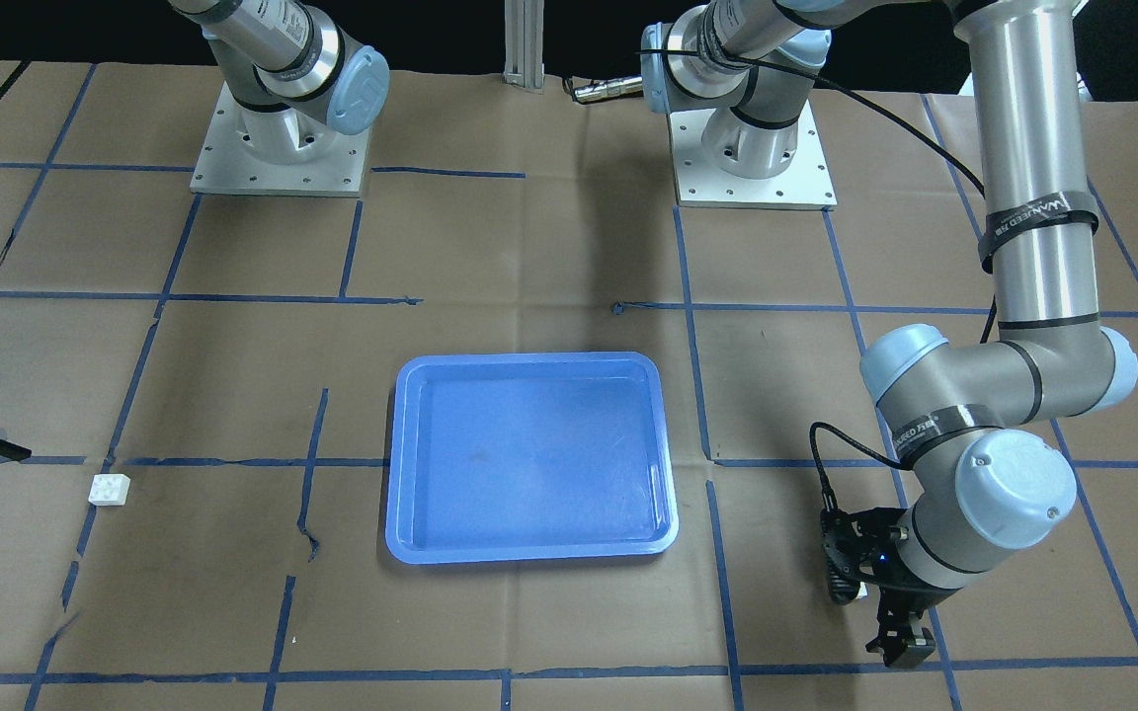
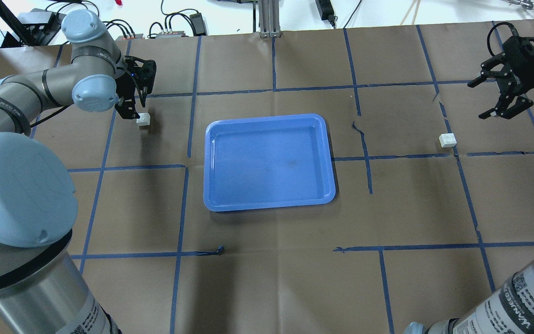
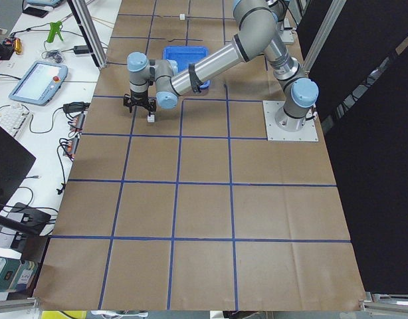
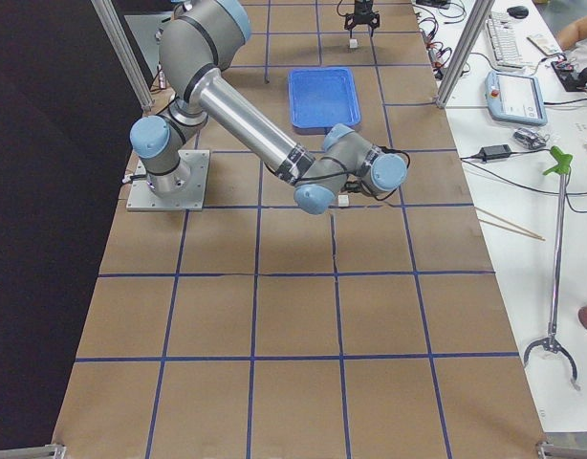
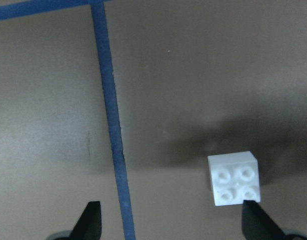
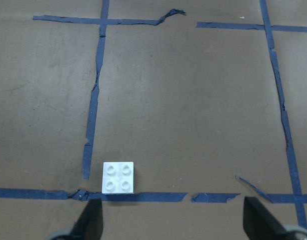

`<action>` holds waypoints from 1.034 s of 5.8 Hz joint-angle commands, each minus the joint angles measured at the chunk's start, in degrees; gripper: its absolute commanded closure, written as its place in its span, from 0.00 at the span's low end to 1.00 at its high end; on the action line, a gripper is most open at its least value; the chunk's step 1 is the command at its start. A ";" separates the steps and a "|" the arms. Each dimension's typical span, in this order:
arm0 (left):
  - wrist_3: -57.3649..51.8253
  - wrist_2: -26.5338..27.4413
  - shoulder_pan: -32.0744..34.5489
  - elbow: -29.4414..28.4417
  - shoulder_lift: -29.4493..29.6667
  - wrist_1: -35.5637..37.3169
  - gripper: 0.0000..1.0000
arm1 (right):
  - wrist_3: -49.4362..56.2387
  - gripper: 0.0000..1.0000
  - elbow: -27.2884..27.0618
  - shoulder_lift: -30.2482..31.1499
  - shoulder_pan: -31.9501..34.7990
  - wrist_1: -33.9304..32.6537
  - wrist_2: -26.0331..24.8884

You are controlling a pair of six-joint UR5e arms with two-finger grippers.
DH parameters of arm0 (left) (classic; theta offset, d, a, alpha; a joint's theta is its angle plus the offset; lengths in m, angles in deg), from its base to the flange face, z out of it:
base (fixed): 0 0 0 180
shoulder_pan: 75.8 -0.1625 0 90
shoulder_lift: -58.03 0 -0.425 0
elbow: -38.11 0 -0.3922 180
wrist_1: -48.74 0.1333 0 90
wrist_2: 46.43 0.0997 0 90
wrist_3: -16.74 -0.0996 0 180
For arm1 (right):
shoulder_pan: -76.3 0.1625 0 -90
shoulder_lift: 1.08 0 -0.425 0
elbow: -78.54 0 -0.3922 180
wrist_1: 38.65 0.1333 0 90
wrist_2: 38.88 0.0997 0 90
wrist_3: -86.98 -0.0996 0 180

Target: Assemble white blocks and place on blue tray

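Note:
The blue tray (image 2: pixel 267 118) lies empty at mid-table; it also shows in the front view (image 1: pixel 529 362). One white block (image 2: pixel 143 119) sits on the paper left of the tray. My left gripper (image 2: pixel 137 106) hovers just over it, open and empty. In the left wrist view the block (image 5: pixel 233 178) lies close to the right fingertip (image 5: pixel 256 224). The other white block (image 2: pixel 447 139) sits right of the tray on a blue tape line. My right gripper (image 2: pixel 478 101) is open and empty, above and beyond it. The right wrist view shows this block (image 6: pixel 118 177) toward the left fingertip (image 6: pixel 91 220).
Brown paper with a grid of blue tape covers the table. The two arm bases (image 1: pixel 280 148) (image 1: pixel 753 148) stand on the robot's side. Cables and power supplies (image 2: pixel 174 25) lie past the far edge. A torn tape strip (image 2: pixel 363 139) lies right of the tray.

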 commanded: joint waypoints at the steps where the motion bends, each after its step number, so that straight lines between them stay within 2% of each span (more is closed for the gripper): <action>1: 0.10 -0.59 -0.75 0.59 -0.08 -1.42 0.01 | 1.33 0.00 -4.66 -1.31 -0.64 -0.45 5.32; 2: 0.27 -0.76 -0.85 0.95 -0.26 -2.29 0.01 | 5.95 0.00 -7.83 -1.31 -0.72 -3.67 5.36; 3: 0.19 -1.20 -0.93 1.30 -0.34 -2.30 0.01 | 6.26 0.00 -9.08 -1.40 -0.73 -6.05 5.36; 6: -0.52 -4.01 -1.20 2.00 -1.14 -1.69 0.01 | 7.14 0.00 -9.88 -2.71 -2.04 -6.08 4.22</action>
